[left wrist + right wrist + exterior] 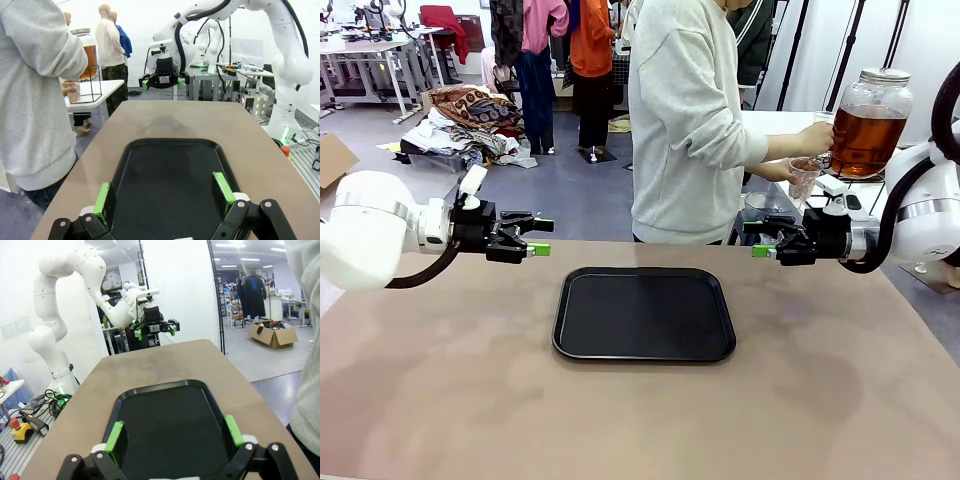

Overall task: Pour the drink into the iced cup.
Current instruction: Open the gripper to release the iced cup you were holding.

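Note:
A person in a grey sweatshirt stands at the far side and holds a clear cup [804, 176] under the tap of a big lidded glass jar [868, 122]. The jar holds the amber drink [866, 138] and stands on a white side table beyond the far right corner. In the left wrist view the jar [89, 47] and the cup [74, 91] appear at the left. My left gripper [542, 237] hovers open above the table's far left, holding nothing. My right gripper [754, 240] hovers open at the far right, facing it. What the cup holds I cannot make out.
A black tray [720, 352] lies bare in the middle of the brown table [440, 400], between and below both grippers. The white side table [770, 122] sits behind the far right edge. Racks, clothes and boxes stand farther off.

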